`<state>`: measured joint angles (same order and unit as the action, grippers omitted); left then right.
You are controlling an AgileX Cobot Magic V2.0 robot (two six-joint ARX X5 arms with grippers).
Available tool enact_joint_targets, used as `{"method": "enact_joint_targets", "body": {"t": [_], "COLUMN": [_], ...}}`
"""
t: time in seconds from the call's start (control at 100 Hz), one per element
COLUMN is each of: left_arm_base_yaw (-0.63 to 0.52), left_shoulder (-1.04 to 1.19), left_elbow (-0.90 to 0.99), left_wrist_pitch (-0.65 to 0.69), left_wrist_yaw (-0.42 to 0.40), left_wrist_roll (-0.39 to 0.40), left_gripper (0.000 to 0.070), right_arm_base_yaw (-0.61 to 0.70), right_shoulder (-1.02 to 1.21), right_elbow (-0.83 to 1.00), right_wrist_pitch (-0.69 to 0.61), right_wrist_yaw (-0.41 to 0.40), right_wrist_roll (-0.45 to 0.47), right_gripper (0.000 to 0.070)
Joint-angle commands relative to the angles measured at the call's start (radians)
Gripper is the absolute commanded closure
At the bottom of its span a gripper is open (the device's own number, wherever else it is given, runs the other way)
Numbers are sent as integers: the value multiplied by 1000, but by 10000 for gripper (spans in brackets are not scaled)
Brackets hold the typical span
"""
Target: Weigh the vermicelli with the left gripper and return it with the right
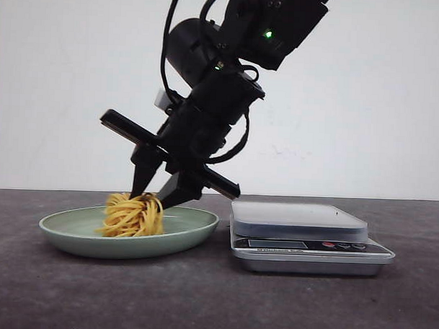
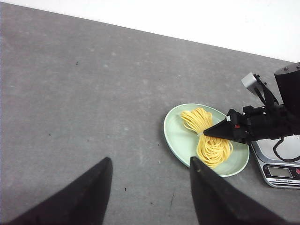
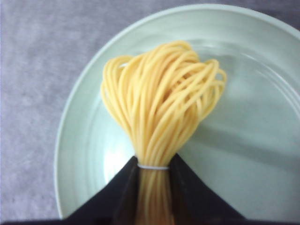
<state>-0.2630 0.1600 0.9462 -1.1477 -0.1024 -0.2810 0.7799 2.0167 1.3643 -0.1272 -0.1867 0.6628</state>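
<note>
Grey tabletop (image 1: pixel 200 301): bare in the foreground of the front view, with everything else set further back.

Kitchen scale (image 1: pixel 303 236): silver, digital, on the table just right of the plate. Its weighing platform (image 1: pixel 298 214) carries nothing, and the display is too small to read.

Plate (image 1: pixel 73 235): pale green, shallow, resting on the table just beside the scale.

Vermicelli (image 1: pixel 133 214): yellow bundle, looped and bound at its waist by a thin white band (image 3: pixel 152 167). It lies on the plate, toward the middle.

Right gripper (image 1: pixel 155 197): angled steeply down over the plate, fingers closed on the vermicelli at the band. The right wrist view shows strands pinched between both fingertips (image 3: pixel 124 187), and the bundle looks to be resting on the plate rather than hanging.

Left gripper (image 2: pixel 150 187): well apart from the plate, up over bare table, fingers spread wide and empty. Seen only through its own wrist camera.

Status, as judged: with the right arm holding the bundle at the plate, the scale empty and the left arm clear, this reads as the return leg, near its end. Left to do would be letting go and lifting the right arm away. Whether the weighing took place cannot be confirmed from these views.
</note>
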Motion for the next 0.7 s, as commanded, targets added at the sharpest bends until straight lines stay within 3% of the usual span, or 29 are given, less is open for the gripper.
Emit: {"method": "enact_joint_targets", "body": {"t": [0.0,0.06,0.1,0.35,0.69], "left_arm_base_yaw": [0,0,0,0,-1], "left_shoulder": [-4,-4,-4,-4,-4], "left_elbow": [11,11,11,11,11], "left_wrist_pitch": [10,9,8,-4,-5], "left_wrist_yaw": [-3,-3,-3,-6,-5], "left_wrist_roll": [0,0,0,0,0], "left_gripper": [390,390,390,390,390], "right_arm_base_yaw": [13,13,13,-17,-109], "right_shoulder": [13,13,13,-45,-429], "right_elbow": [26,26,26,27,27], "right_wrist_pitch": [31,47,54,39,-169], "right_wrist_yaw": [5,3,3,14,197], "right_wrist_roll": [3,4,4,-58,-392], "right_gripper": [507,311,253,254,255]}}
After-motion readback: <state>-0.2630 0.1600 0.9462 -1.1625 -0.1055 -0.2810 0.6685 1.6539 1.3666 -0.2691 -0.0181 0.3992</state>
